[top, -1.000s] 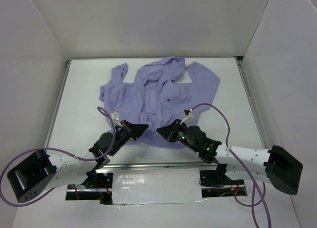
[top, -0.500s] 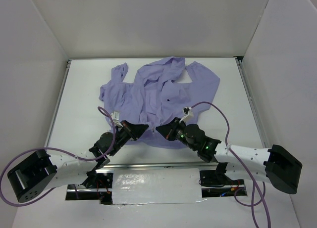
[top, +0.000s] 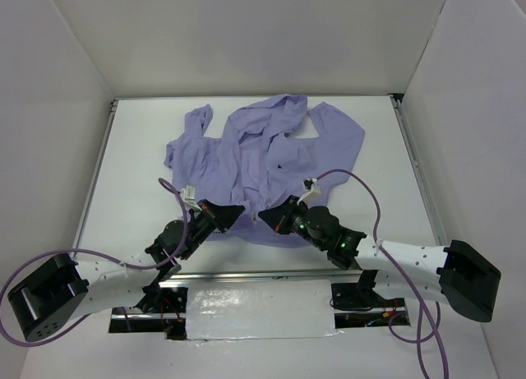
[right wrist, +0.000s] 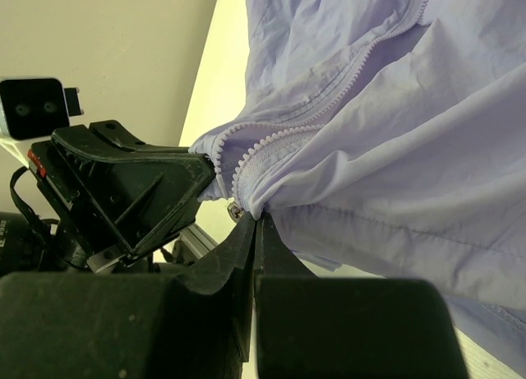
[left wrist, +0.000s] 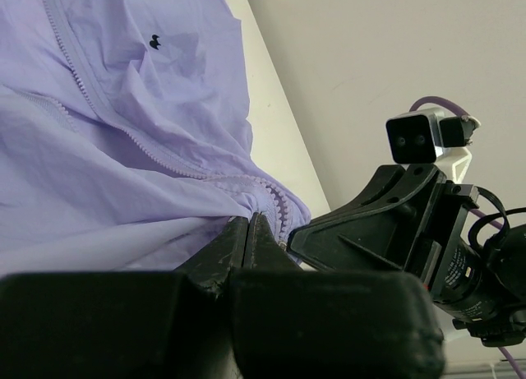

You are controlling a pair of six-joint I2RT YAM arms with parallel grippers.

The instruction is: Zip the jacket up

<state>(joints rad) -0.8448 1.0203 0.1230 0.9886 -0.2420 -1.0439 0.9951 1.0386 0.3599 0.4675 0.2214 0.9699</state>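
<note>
White arm links [top: 113, 275], black joints [top: 174, 238]; purple cables [left wrist: 440, 101]; small green lights [top: 305, 228]

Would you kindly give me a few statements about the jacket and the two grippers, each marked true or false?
1. The left gripper and the right gripper are both shut on the near edge of the jacket. True.
2. The jacket is green. False: it is lavender.
3. A small dark mark shows on its chest. True.
4. The jacket hangs off the right side of the table. False: it lies on the table, around the middle.
</note>
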